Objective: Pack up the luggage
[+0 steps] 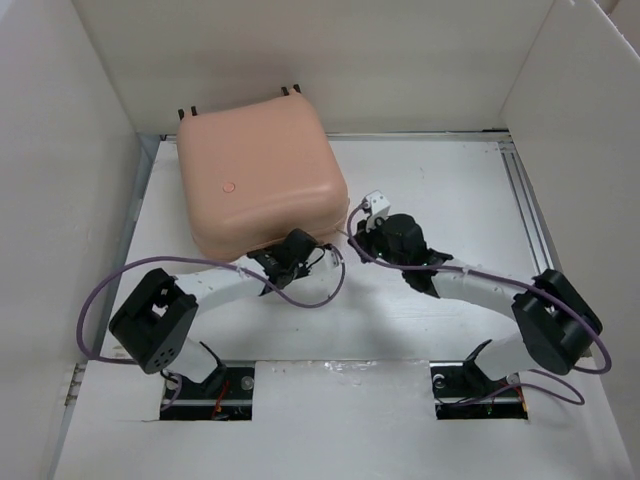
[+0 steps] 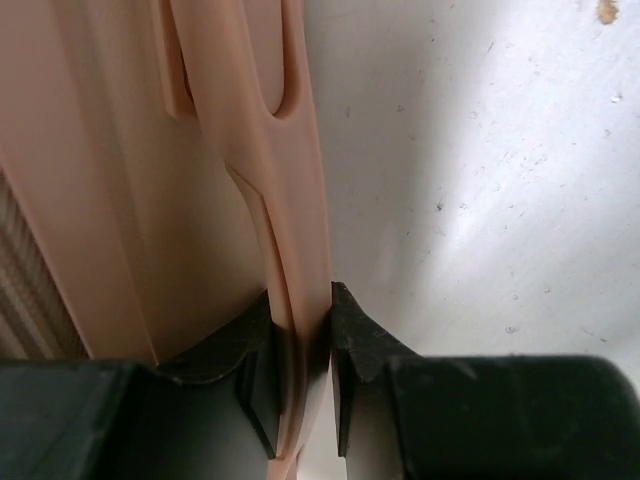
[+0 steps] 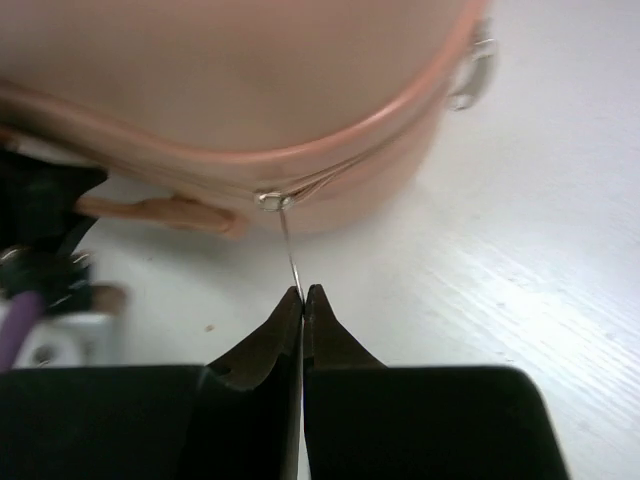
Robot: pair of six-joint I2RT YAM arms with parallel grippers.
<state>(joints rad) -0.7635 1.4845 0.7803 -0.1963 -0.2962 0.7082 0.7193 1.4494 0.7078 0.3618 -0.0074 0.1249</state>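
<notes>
While the closed peach-pink suitcase point(image 1: 260, 180) lies far-left on the tabletop point(image 1: 440, 190), the left tool point(image 2: 300, 312) clamps its pink side handle point(image 2: 290, 200); the right tool point(image 3: 303, 296) pinches the thin zipper pull point(image 3: 290, 245) tight; working the zipper seems in hand; next, a steady pull along the seam.

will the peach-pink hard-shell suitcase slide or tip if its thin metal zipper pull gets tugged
Probably slides, not tips: the peach-pink hard-shell suitcase lies flat and wide on the smooth white table. The left gripper, clamped on its edge, likely steadies it. The thin metal zipper pull in the right gripper looks slim and may slip.
</notes>
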